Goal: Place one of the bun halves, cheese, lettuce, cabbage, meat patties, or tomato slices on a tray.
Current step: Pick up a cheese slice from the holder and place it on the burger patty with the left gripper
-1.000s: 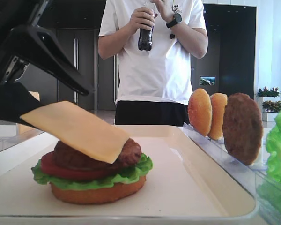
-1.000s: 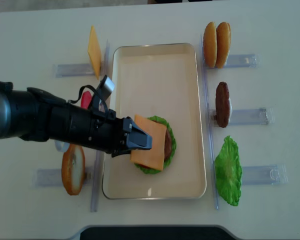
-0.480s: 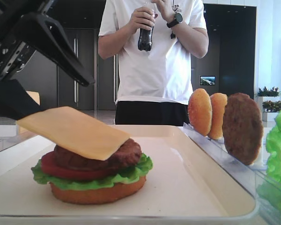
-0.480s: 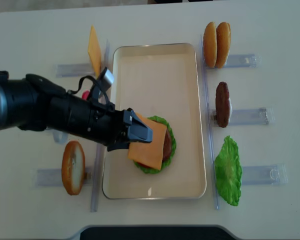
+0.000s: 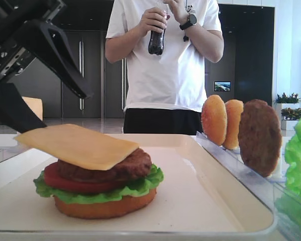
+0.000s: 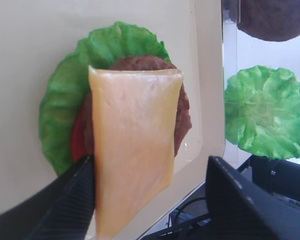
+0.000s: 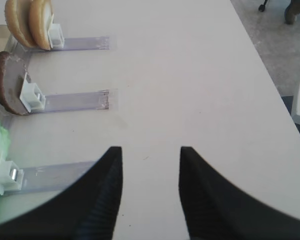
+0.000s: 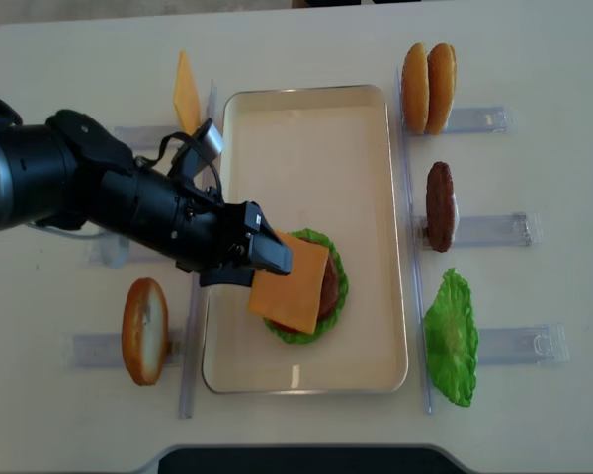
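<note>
On the cream tray (image 8: 306, 128) sits a stack: bun half (image 5: 105, 206), lettuce (image 5: 140, 186), tomato slice (image 5: 55, 181), meat patty (image 5: 133, 165). A yellow-orange cheese slice (image 8: 289, 281) lies on the patty, overhanging it to the left. My left gripper (image 8: 262, 259) stands open around that overhanging edge. In the left wrist view the cheese (image 6: 132, 145) leans against one finger (image 6: 72, 200), far from the other. My right gripper (image 7: 151, 152) hangs open over bare table with nothing between its fingers.
Clear racks right of the tray hold two bun halves (image 8: 427, 74), a patty (image 8: 440, 205) and a lettuce leaf (image 8: 451, 336). Left of it stand another cheese slice (image 8: 186, 99) and a bun half (image 8: 144, 330). A person (image 5: 165, 55) stands behind the table.
The left jaws have spread wider and the arm has drawn back to the left. The cheese has dropped from a steep tilt to a gentler one on the patty.
</note>
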`<state>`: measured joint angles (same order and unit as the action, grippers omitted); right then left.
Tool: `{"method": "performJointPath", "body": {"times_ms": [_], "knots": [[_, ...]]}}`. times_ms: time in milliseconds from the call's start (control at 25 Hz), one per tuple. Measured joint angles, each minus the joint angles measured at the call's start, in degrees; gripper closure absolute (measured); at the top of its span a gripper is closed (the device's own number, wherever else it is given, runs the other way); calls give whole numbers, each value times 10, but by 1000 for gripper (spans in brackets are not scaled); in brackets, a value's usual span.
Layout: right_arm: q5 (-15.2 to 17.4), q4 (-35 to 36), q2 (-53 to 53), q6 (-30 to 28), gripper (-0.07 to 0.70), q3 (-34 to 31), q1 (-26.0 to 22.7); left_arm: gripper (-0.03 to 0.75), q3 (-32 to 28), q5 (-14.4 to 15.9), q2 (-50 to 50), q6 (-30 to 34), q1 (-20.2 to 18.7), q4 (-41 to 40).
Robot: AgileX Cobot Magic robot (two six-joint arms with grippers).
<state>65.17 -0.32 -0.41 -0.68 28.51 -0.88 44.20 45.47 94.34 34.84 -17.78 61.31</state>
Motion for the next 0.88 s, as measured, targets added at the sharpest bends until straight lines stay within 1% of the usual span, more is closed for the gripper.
{"method": "performJointPath", "body": {"times_ms": [280,600,880], "knots": [[0,0,0,0,338,0,0,202,22,0,0,-30,0,-28],[0,0,0,0,338,0,0,202,22,-4,0,-40,0,-38],[0,0,0,0,338,0,0,202,23,-13,0,-66,0,-52]]}}
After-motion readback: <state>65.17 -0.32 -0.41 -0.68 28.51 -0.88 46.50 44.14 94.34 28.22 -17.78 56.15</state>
